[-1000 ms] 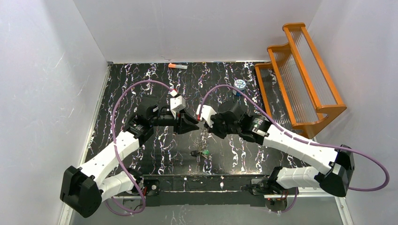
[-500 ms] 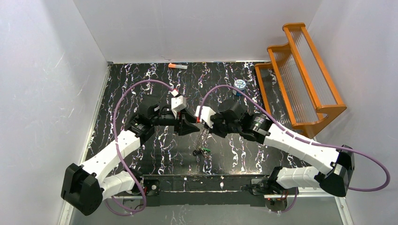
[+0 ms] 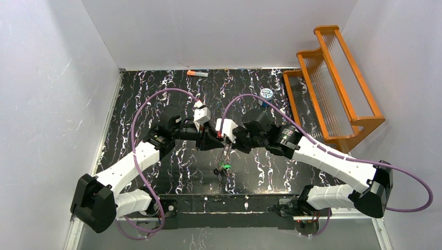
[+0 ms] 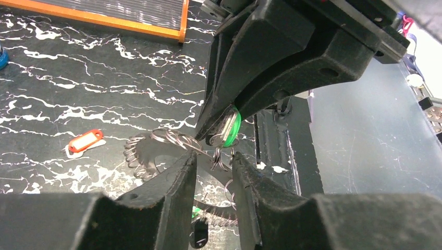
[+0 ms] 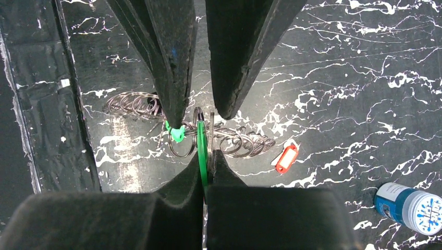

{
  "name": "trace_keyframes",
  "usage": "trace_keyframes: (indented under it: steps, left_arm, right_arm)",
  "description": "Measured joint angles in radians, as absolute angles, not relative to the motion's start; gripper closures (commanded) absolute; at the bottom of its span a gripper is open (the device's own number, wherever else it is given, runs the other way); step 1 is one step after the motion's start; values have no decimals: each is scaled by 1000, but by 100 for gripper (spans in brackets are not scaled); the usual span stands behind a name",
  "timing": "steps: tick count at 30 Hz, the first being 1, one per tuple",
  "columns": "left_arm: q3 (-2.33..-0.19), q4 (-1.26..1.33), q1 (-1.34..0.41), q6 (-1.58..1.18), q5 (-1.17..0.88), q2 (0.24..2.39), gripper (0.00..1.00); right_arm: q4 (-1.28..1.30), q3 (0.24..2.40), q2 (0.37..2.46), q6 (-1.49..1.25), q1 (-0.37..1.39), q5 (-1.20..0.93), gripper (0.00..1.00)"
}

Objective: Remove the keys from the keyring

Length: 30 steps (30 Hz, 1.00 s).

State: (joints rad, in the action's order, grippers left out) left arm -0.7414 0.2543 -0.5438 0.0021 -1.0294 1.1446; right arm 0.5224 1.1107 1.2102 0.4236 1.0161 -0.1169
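Key [image 5: 201, 138] between right claw [image 5: 207, 156] tips.

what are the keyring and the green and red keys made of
The keyring looks like bare metal wire, silvery and glossy, its loops glinting. The green key seems smooth bright plastic, perhaps translucent. The red key is probably glossy plastic too, with a white paper-like insert.

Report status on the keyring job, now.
Right gripper shut on a green key. Left gripper open, fingers straddling small rings of the keyring. Red key on the table beside it; attachment unclear. Nothing blocking.
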Motion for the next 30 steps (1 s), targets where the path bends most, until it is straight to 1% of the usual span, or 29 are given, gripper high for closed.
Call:
trace_keyframes:
  steps: [3,9,15,23,30]
  left_arm:
    - [-741,255,-548,-9,-1035,1145,84]
    - [-741,255,-552,-21,-1050,1151,100]
    - [-749,229,-552,8,-1047,1150,100]
    - [-754,195,-552,51,-1020,1131,100]
    - [-754,173,-552,63,-1009,1114,100]
  right_arm:
    - [522,1117,1219,424,1017,-125,99]
    - [522,1118,1224,424,1017,-130,99]
    - [522,1118,1223,419,1018,-95,99]
    - [524,1069,1180,358,1023,11,99]
    - [524,1044,1180,305,1023,20,99]
